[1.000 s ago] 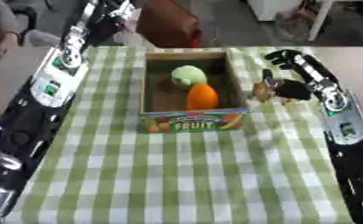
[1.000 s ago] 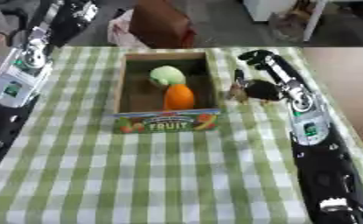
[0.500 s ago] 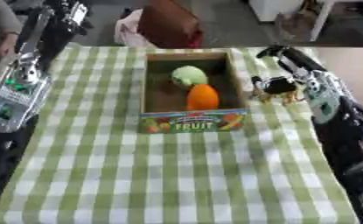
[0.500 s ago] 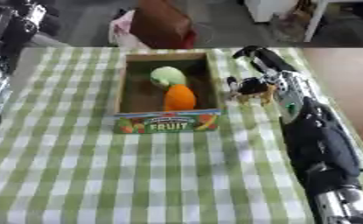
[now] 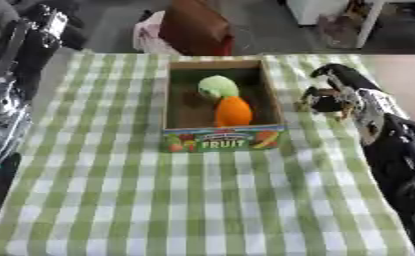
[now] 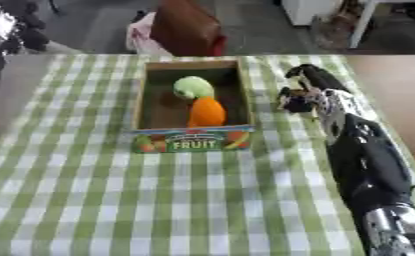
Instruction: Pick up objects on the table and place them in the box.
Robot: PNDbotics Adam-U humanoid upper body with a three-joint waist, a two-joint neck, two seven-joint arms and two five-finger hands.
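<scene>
A cardboard box point(image 5: 177, 95) with a FRUIT label stands on the checked table. Inside it lie a green round thing point(image 5: 216, 86) and an orange one point(image 5: 233, 111). My right hand point(image 5: 335, 94) hovers just past the box's right wall, fingers open round a small dark thing point(image 6: 291, 99) that I cannot make out. The left arm runs up the left edge, with its hand point(image 5: 41, 19) near the table's far left corner, well away from the box.
A green and white checked cloth point(image 5: 202, 200) covers the table. Behind the far edge stands a brown chair point(image 5: 193, 27). Bare brown tabletop point(image 6: 394, 85) shows at the right, beyond the cloth.
My left arm has swung outward to the left edge. The right hand stays beside the box's right wall with the small dark thing, its forearm now lower in the picture.
</scene>
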